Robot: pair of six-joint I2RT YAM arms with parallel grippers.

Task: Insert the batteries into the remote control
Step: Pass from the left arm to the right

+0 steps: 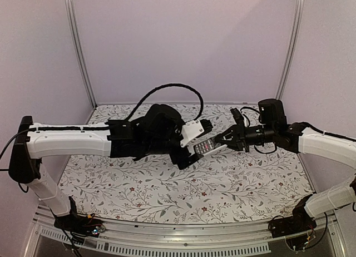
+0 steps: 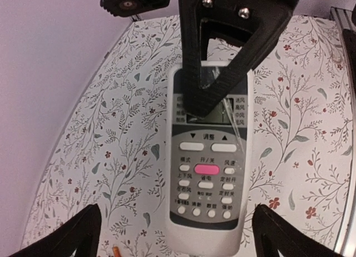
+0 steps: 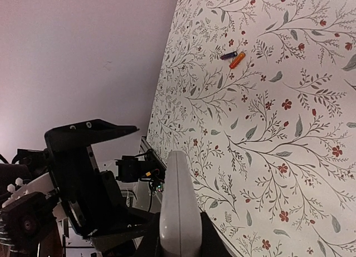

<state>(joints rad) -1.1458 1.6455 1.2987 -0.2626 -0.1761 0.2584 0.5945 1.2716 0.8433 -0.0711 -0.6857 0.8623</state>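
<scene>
The remote control hangs in mid-air over the middle of the table, with my right gripper shut on its display end. In the left wrist view its buttoned face is towards the camera and the right gripper's black fingers clamp its top. My left gripper is open; its fingers stand wide on either side of the remote's lower end without touching it. In the right wrist view the remote shows edge-on between my jaws. Two batteries, one dark and one orange, lie side by side on the table.
The floral tablecloth covers the table, with lilac walls on three sides and metal posts at the back corners. A cable loops above the left arm. The left arm's body fills the right wrist view's lower left.
</scene>
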